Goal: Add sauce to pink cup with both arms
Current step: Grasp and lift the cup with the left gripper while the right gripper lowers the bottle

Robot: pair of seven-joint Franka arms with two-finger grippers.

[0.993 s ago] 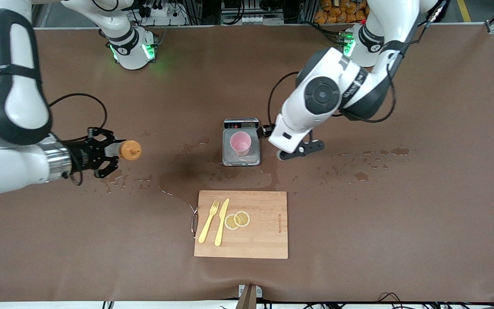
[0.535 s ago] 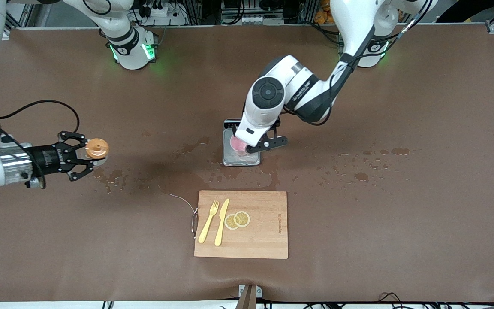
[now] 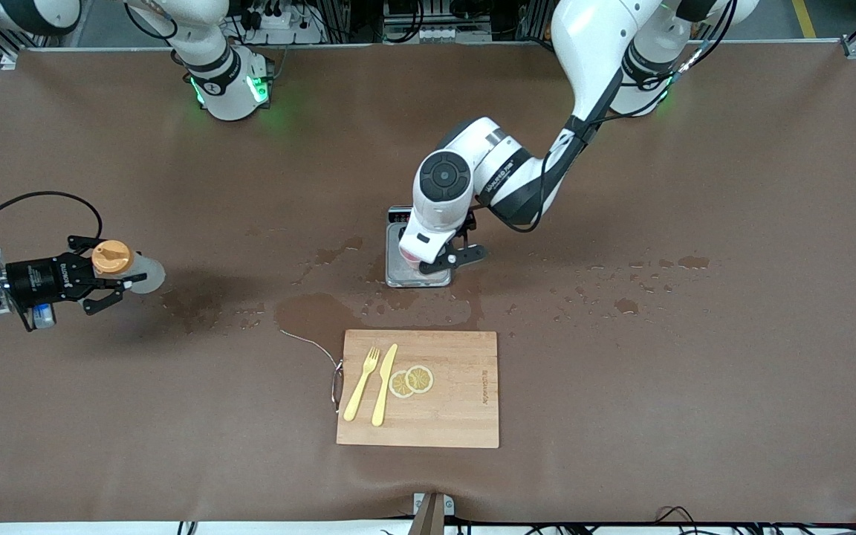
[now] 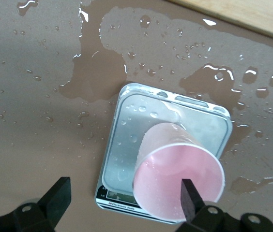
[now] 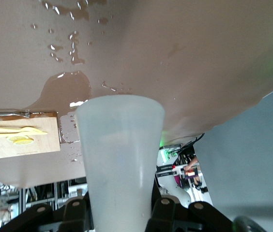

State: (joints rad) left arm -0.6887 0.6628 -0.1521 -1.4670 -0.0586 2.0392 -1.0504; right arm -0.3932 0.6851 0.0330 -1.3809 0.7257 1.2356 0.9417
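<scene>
Fingers of the left gripper [image 4: 124, 198] are spread wide over the scale [image 3: 417, 260]; the pink cup [image 4: 177, 171] stands on the scale plate, and in the left wrist view it sits between the two fingers but off-centre: one finger [image 4: 189, 198] overlaps the cup's rim, the other finger [image 4: 59, 195] is well apart from it. No contact with the cup wall can be confirmed. In the front view the left gripper [image 3: 449, 256] and wrist cover most of the cup, only a sliver of pink shows. Scale sits near mid-desk [image 3: 695, 371], farther from the front camera than the cutting board [image 3: 458, 401], with wet patches on the desk around it. Right gripper [image 3: 105, 281] is out toward the right arm's end of the desk, up over bare desk, fingers clamped on the sauce bottle [image 3: 122, 266]: body held between them, bottle roughly upright but somewhat tilted, orange cap [image 3: 111, 256] close by the gripper, base pointing down. The right wrist view shows the translucent bottle [image 5: 119, 159] filling the gap between the fingers [image 5: 76, 212]. Bottle is well apart from the cup. Cutting board carries a yellow fork [image 3: 362, 384], a yellow knife [image 3: 384, 385] and lemon slices [image 3: 412, 381].
</scene>
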